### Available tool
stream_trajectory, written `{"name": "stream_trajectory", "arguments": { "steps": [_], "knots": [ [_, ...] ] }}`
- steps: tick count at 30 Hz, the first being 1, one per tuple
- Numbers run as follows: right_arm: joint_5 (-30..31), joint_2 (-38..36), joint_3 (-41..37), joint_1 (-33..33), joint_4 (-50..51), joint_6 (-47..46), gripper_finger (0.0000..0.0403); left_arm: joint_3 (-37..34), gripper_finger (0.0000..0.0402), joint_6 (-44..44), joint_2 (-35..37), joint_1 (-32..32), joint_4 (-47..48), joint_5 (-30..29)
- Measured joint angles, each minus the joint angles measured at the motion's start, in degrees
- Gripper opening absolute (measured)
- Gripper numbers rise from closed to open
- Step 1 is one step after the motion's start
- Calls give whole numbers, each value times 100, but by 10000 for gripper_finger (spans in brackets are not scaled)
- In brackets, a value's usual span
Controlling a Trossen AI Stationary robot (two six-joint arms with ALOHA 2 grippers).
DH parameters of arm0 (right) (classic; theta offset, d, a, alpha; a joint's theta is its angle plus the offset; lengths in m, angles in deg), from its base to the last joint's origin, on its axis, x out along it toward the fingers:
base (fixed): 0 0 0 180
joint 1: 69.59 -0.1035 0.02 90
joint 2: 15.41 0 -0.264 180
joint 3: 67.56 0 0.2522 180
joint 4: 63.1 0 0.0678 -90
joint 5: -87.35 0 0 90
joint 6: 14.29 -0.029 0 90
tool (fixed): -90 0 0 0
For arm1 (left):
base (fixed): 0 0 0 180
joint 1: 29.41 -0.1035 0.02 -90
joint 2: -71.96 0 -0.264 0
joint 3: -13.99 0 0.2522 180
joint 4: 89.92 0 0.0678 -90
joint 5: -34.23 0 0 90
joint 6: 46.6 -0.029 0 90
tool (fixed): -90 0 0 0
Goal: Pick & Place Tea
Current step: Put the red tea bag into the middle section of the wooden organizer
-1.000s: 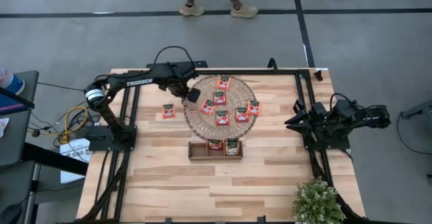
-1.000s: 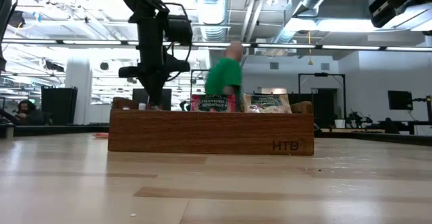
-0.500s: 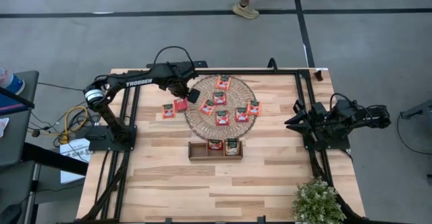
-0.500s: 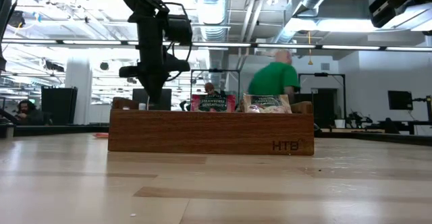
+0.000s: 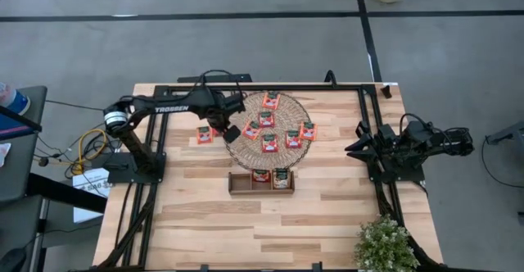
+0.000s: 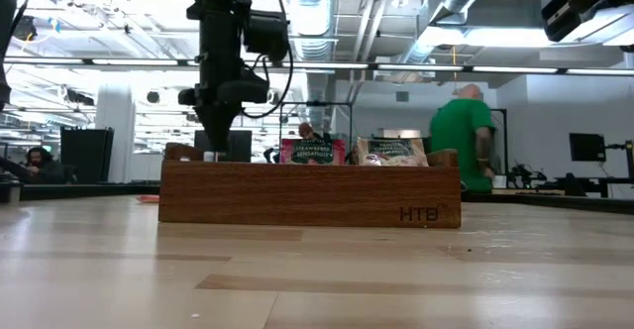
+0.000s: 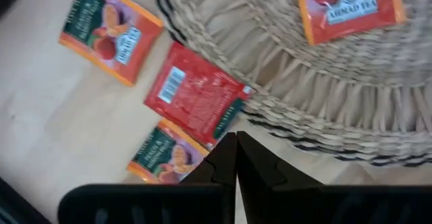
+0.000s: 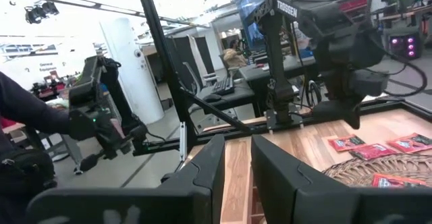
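Jaws of the left gripper (image 7: 235, 158) sit clenched and empty over tea sachets (image 7: 194, 94) on the bench (image 5: 270, 223), just beside the woven mat (image 5: 239, 147); more lie on the mat. Right gripper (image 8: 237, 158), jaws nearly shut, waits at the bench's right edge.

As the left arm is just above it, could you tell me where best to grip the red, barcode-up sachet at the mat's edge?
Take the red sachet by the corner that appears to rest on the mat rim, coming straight down. It lies flat, so that slightly raised corner probably gives a finger room. The left hand is shut and would have to open first.
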Motion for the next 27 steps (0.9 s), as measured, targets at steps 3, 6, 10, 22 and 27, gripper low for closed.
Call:
{"name": "stream_trajectory", "arguments": {
  "steps": [3,6,10,22,27],
  "knots": [
    [-2,1,0,1,-1,14,66,-35,0,10,-5,101,-25,84],
    [0,-1,0,-1,-1,15,66,-164,1,13,-5,192,-153,307],
    [-2,0,0,1,0,15,66,-465,26,23,-7,299,-262,519],
    [-3,0,0,0,-1,14,66,-638,203,138,-7,472,-277,353],
    [-15,-1,0,-1,-1,14,66,-670,224,-205,-7,698,-532,-240]
  ]
}}
